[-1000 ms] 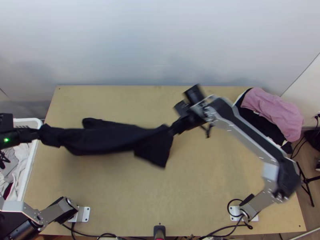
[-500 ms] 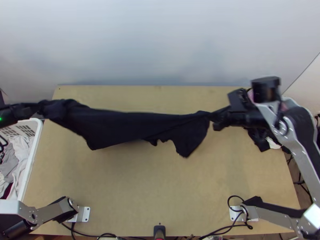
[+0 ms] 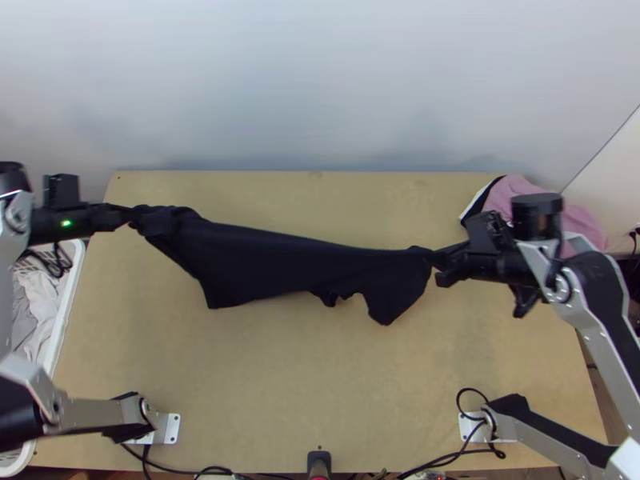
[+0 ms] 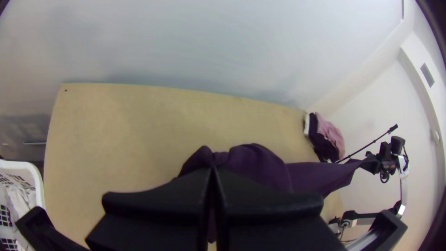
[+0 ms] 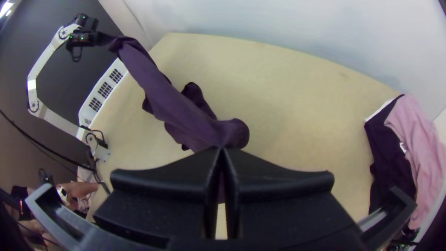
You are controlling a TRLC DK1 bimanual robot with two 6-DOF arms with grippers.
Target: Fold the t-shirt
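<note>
Dark tee [image 3: 296, 268] strung across bench [image 3: 320, 384].
My L tool [image 3: 126, 214] pinches one end nr bench's L side; my R tool [image 3: 440, 260] pinches opp. end twd bench's R side, cloth sagging btwn.

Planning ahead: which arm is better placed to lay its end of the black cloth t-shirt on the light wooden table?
Probably the right gripper: it appears well over the table; the left gripper hangs near the left edge.

T-shirt [image 3: 280, 262] between basket [image 3: 67, 308] and pile [image 3: 502, 194]
</note>
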